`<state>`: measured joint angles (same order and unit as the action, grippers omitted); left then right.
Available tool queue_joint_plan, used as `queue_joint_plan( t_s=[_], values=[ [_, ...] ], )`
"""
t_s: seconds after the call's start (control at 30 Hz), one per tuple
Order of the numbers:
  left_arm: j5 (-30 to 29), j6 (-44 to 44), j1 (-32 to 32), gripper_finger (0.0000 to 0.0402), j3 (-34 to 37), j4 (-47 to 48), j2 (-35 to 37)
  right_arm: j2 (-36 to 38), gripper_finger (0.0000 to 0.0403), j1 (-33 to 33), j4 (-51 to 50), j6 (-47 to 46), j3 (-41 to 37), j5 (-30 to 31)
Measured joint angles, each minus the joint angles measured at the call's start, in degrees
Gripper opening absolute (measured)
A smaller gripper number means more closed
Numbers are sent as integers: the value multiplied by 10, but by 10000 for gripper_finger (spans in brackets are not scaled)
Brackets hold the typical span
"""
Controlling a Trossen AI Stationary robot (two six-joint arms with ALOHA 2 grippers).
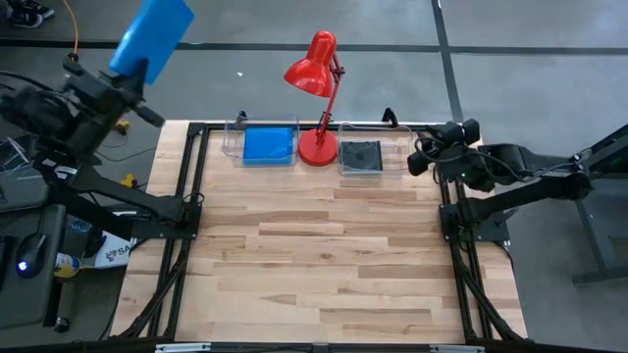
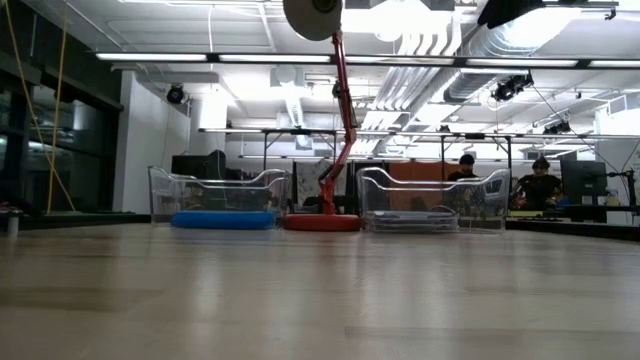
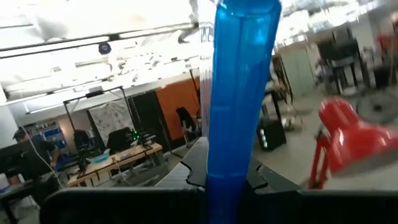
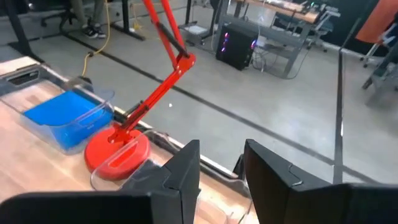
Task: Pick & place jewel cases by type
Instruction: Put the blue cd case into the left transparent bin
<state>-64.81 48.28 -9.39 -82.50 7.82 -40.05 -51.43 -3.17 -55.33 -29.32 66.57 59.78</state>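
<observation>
The near part of the wooden table (image 1: 314, 284) lies bare of cases; everything sits along the far edge. There stand two clear plastic trays with one red desk lamp (image 1: 319, 149) between them, its round base touching neither wall as far as the high view shows. The left tray (image 1: 234, 137) holds blue jewel cases (image 1: 268, 145), stacked flat so that their number cannot be counted; the right tray (image 1: 397, 157) holds dark jewel cases (image 1: 360, 156), likewise a stack of uncertain count. One further blue jewel case (image 1: 152, 37) is off the table altogether, raised beyond the table's far left corner in the left gripper (image 1: 132, 76), whose fingers are closed on its lower edge; the left wrist view shows it edge-on and upright. The right gripper (image 1: 420, 157) hangs at the far right edge just beside the right tray, its fingers a little apart and holding nothing. Across the room two people sit at desks.
</observation>
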Motion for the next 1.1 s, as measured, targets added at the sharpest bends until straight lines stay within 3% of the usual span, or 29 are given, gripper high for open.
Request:
queue_joint_plan(
  t_s=[0.4, 0.53, 0.83, 1.0, 1.1],
  values=[
    [28, 72, 0, 18, -1, -124, -57, 0, 108, 39, 46, 85, 0, -56],
    [31, 92, 0, 18, -34, -139, -85, 0, 108, 48, 56, 98, 0, -83],
    [55, 195, 1, 18, -219, -133, -203, 0, 108, 52, 56, 103, 0, -106],
    [58, 237, 6, 18, -348, -67, -284, 0, 108, 52, 56, 103, 0, -107],
    [68, 239, 46, 18, -421, -25, -332, 0, 108, 52, 56, 103, 0, -107]
  ],
)
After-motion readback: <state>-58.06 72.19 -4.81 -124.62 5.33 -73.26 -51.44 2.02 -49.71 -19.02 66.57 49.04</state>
